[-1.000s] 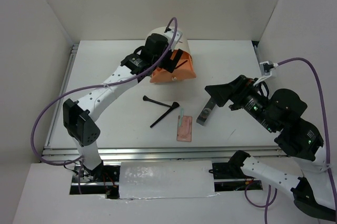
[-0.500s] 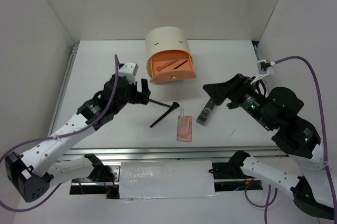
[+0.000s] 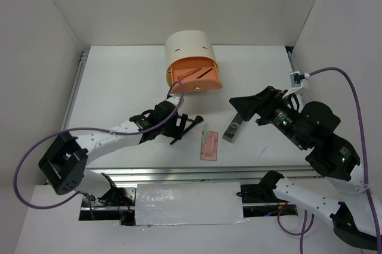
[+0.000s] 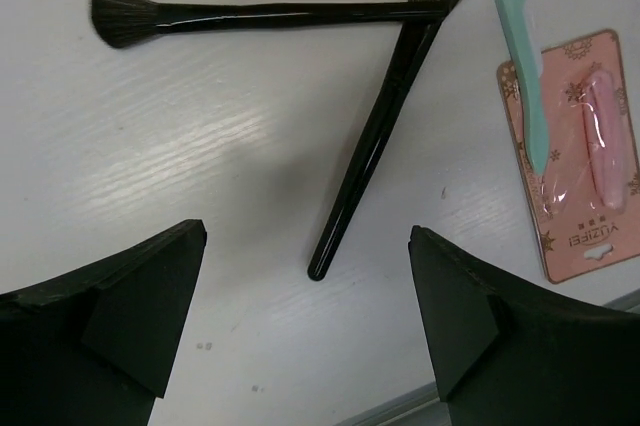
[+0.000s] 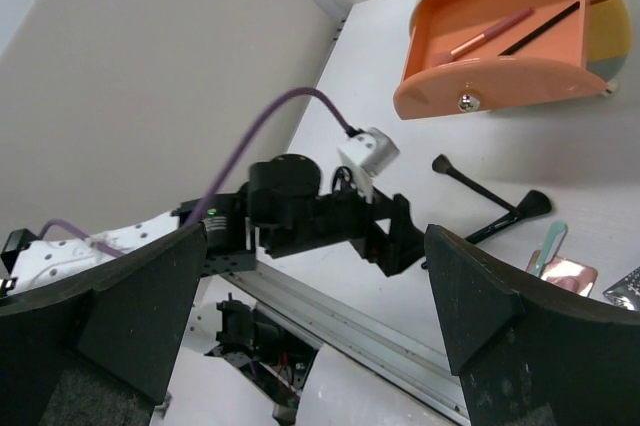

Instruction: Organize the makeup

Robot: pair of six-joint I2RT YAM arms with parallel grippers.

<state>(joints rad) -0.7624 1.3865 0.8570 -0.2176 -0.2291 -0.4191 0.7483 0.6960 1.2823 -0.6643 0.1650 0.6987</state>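
**1. Location.** Loose makeup lies on the surface (image 3: 119, 87) in front of the box (image 3: 188, 45). The box's orange drawer (image 3: 197, 86) stands out, with a pink stick (image 5: 490, 31) and a thin black item (image 5: 540, 28) inside.
- 2 brushes lie nearest the left pincer (image 4: 305, 236). Brush A (image 4: 270, 14) lies crosswise and brush B (image 4: 370, 146) slants toward the pincer.
- The 2 touch at B's head end. Which one lies on top cannot be told.
- Just right of them, the teal stick (image 4: 525, 66) rests partly on the palette (image 4: 575, 156).
- The case (image 3: 233, 129) lies apart from these, near the right pincer (image 3: 242, 108).

**2. Pincers.** Both are spread wide and hold nothing. The left hangs low over B's handle tip. The right is apart from the case.

**3. Handling (judged).**
- The brushes look light and stiff. Their thin, glossy handles are likely slippery and sit low against the surface.
- The bristles are soft and should not be pinched.
- Take B at mid-handle with the jaws across it. Stay clear of the crossing so A is not dragged along.
- The palette is flat and thin, so its edge will be hard to catch.
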